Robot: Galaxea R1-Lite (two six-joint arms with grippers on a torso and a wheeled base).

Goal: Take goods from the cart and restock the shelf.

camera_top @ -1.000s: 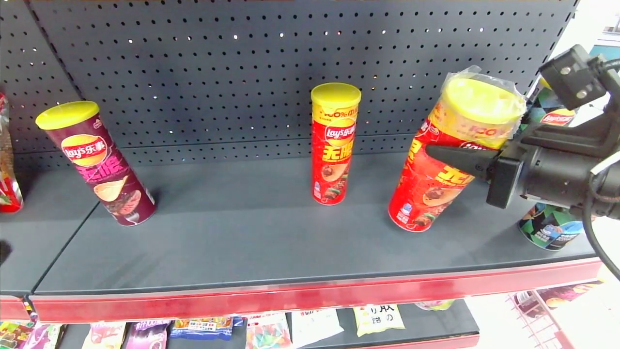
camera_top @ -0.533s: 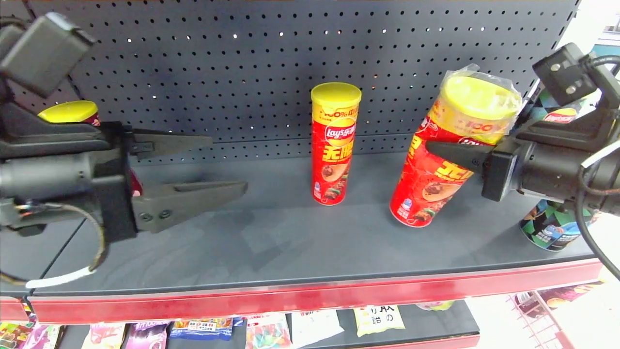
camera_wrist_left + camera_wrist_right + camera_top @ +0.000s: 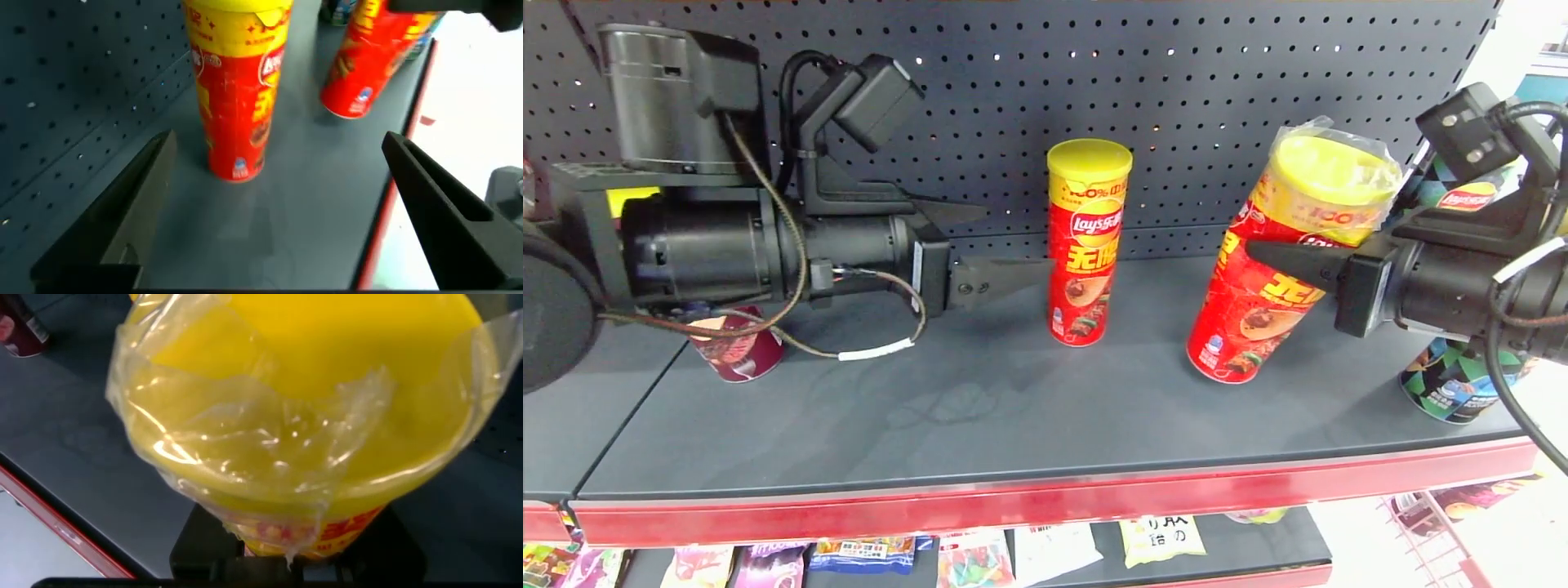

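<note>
My right gripper (image 3: 1262, 255) is shut on a large red chip can (image 3: 1278, 269) with a yellow lid under clear wrap (image 3: 310, 400). The can leans, its lower end down at the grey shelf (image 3: 980, 408); its far finger is hidden behind it. A smaller red can (image 3: 1088, 241) stands upright at the shelf's middle. My left gripper (image 3: 1021, 241) is open just left of it, fingers level with its body. In the left wrist view that small can (image 3: 237, 90) stands ahead of the open gripper (image 3: 278, 139), with the leaning can (image 3: 372, 61) beyond it.
A maroon can (image 3: 737, 355) stands at the left, mostly hidden behind my left arm. A green-and-black can (image 3: 1450, 384) stands at the shelf's right end behind my right arm. The pegboard back wall (image 3: 1094, 73) is close behind. A red lip (image 3: 1045, 500) edges the shelf's front; bagged goods lie below.
My left arm has come in from the left and stretched across to the small red can, covering the maroon can. The right gripper and its can have barely shifted.
</note>
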